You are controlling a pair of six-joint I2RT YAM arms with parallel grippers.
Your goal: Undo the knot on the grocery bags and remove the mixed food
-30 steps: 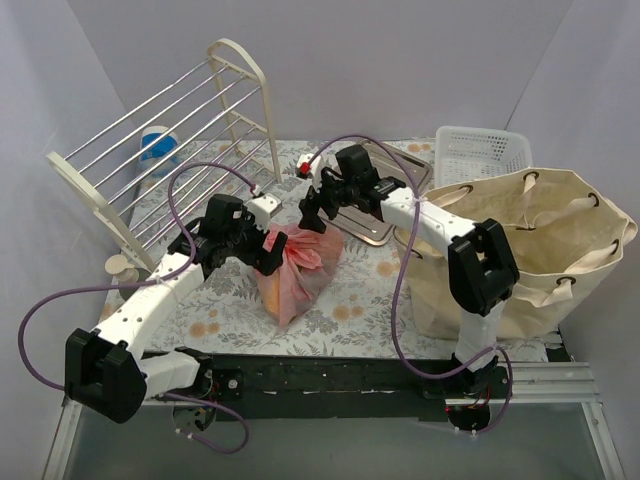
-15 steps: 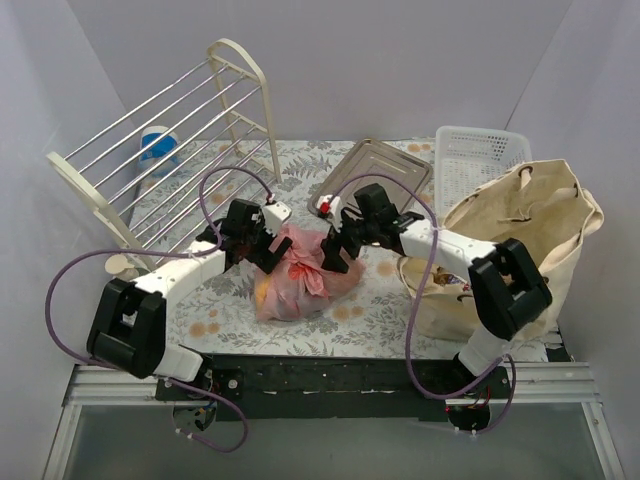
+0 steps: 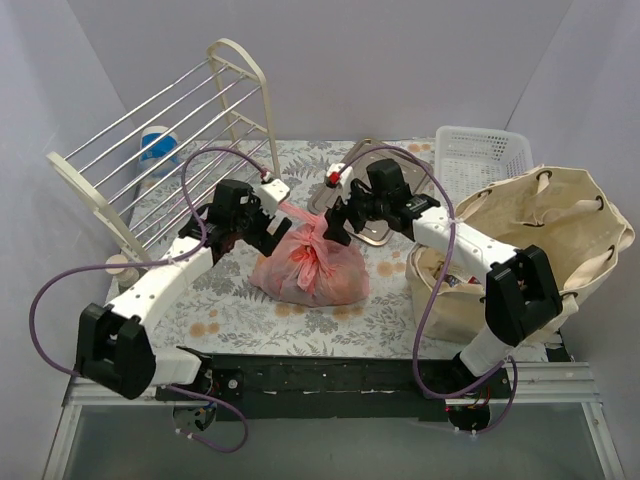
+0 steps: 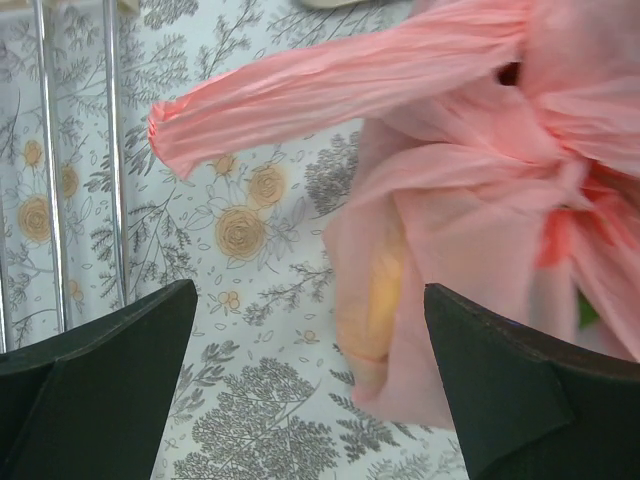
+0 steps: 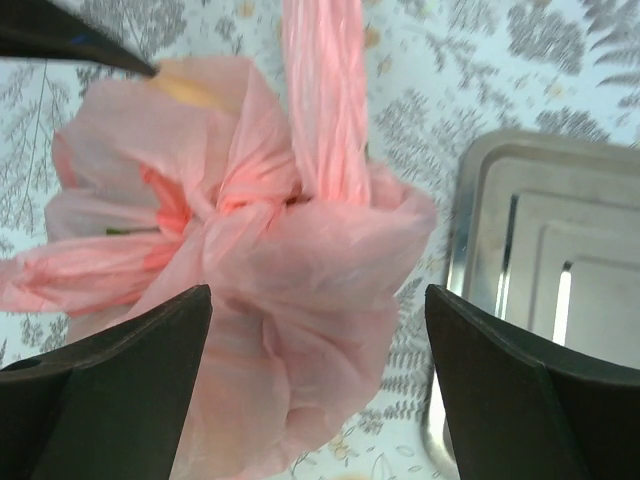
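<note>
The pink plastic bag (image 3: pixel 312 268) lies knotted on the flowered table between my two grippers. Its knot (image 5: pixel 215 205) is tied, and one loose handle strip (image 4: pixel 330 85) stretches out toward the left. Something yellow (image 4: pixel 385 290) shows faintly through the plastic. My left gripper (image 3: pixel 266 228) is open and empty at the bag's left side (image 4: pixel 310 400). My right gripper (image 3: pixel 338 222) is open over the bag's right upper side (image 5: pixel 315 390), with bag plastic between the jaws but not gripped. The beige canvas tote (image 3: pixel 545 235) stands open at the right. No other food shows.
A metal tray (image 3: pixel 385 175) lies just behind the right gripper and shows in the right wrist view (image 5: pixel 560 260). A white slotted basket (image 3: pixel 480 155) stands at the back right. A wire rack (image 3: pixel 165 150) leans at the back left, with a blue-and-white tub (image 3: pixel 158 150) behind it.
Both grippers have shifted a little and are still at the bag. The pink bag is in about the same spot, with a handle strip pulled out leftward. The tote's mouth has spread wide again.
</note>
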